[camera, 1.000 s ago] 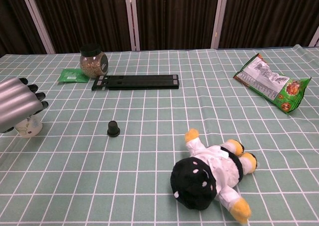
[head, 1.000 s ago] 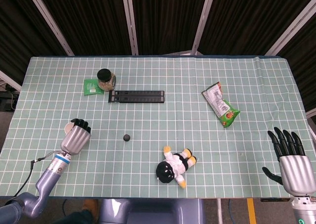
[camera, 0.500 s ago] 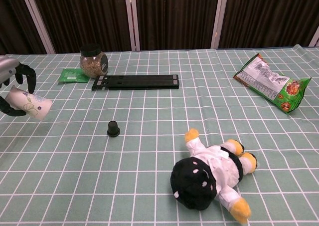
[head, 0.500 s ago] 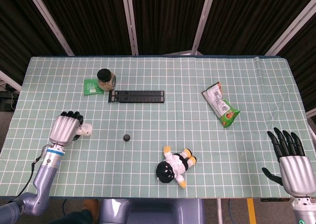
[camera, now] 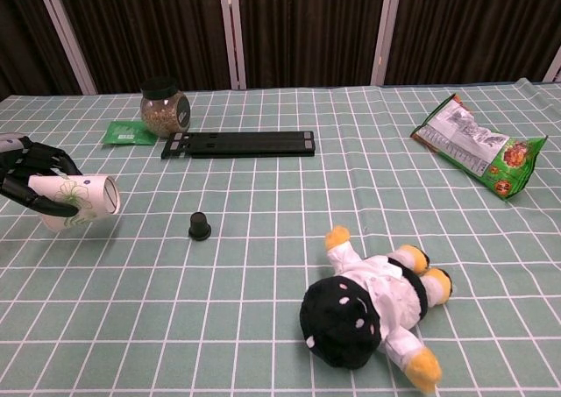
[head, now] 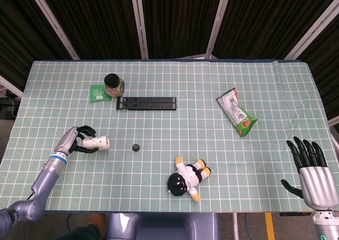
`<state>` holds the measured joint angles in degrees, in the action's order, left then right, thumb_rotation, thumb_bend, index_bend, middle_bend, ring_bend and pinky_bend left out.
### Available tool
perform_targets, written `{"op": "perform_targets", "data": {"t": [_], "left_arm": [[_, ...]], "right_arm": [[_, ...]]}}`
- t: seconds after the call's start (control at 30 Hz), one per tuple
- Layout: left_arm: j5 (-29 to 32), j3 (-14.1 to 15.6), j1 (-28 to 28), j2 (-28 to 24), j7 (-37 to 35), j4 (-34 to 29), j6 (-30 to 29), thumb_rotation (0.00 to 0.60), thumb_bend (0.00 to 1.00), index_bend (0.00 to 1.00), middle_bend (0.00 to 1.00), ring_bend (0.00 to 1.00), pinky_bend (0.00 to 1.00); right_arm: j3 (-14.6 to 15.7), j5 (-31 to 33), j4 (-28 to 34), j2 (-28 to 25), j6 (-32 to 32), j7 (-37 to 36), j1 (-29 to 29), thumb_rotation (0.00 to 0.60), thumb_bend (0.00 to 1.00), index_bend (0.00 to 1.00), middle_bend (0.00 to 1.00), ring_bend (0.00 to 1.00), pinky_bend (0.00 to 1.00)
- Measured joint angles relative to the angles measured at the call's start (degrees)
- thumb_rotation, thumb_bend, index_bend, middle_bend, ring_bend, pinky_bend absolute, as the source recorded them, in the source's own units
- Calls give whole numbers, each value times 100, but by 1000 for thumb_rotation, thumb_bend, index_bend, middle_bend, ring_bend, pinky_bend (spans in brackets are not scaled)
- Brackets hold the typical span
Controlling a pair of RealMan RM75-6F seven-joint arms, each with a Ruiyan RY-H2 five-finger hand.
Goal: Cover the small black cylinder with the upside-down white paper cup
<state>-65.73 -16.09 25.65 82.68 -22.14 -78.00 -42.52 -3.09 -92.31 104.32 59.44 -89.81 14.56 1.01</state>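
Note:
My left hand (head: 76, 140) (camera: 24, 179) grips the white paper cup (head: 98, 143) (camera: 81, 201) at the table's left side. The cup lies on its side in the air, its base pointing right toward the small black cylinder (head: 136, 147) (camera: 200, 226). The cylinder stands on the checked cloth, a short way right of the cup and apart from it. My right hand (head: 313, 169) hangs at the table's front right corner, fingers spread, holding nothing; the chest view does not show it.
A plush doll (head: 188, 179) (camera: 372, 305) lies in front of the cylinder to the right. A black strip (head: 146, 103) (camera: 238, 143), a jar (head: 113, 85) (camera: 165, 107) and a green packet (head: 97, 92) sit at the back left. A snack bag (head: 236, 113) (camera: 478, 156) lies right.
My left hand has lifted the cup off the cloth and turned it onto its side, carrying it a little right toward the cylinder. The right hand has not moved.

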Motion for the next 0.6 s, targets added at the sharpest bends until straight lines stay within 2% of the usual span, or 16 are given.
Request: {"op": "perform_targets", "data": {"t": [0.07, 0.13, 0.17, 0.2, 0.23, 0.27, 0.47, 0.6], "left_arm": [[-25, 22, 44, 57, -95, 158, 28, 600, 0, 455, 260, 270, 357], [-119, 89, 92, 101, -151, 273, 49, 600, 0, 292, 115, 126, 241], [-178, 129, 110, 102, -134, 293, 51, 600, 0, 159, 41, 48, 149], [-250, 179, 127, 103, -81, 314, 37, 600, 0, 54, 1, 4, 70], [-288, 208, 134, 104, -22, 326, 9, 600, 0, 13, 0, 0, 34], [-321, 233, 136, 103, 55, 332, -47, 600, 0, 0, 0, 0, 5], [-676, 413, 110, 10, 1017, 172, -739, 600, 0, 0, 0, 0, 0], [-961, 565, 83, -70, 2199, -71, -1254, 600, 0, 19, 0, 0, 0]], "right_arm": [[-7, 22, -8, -4, 2, -10, 1, 600, 0, 0, 0, 0, 0], [-13, 50, -15, -8, 3, -18, 1, 600, 0, 0, 0, 0, 0], [-15, 55, -16, -9, 3, -20, 1, 600, 0, 0, 0, 0, 0], [-16, 57, -16, -9, 3, -16, 1, 600, 0, 0, 0, 0, 0], [-16, 59, -16, -8, 2, -6, 1, 600, 0, 0, 0, 0, 0], [-16, 61, -14, -7, 0, 10, 0, 600, 0, 0, 0, 0, 0], [-9, 59, 18, -11, 5, 21, 5, 600, 0, 0, 0, 0, 0], [1, 39, 31, -20, 13, 9, 12, 600, 0, 0, 0, 0, 0]]}}
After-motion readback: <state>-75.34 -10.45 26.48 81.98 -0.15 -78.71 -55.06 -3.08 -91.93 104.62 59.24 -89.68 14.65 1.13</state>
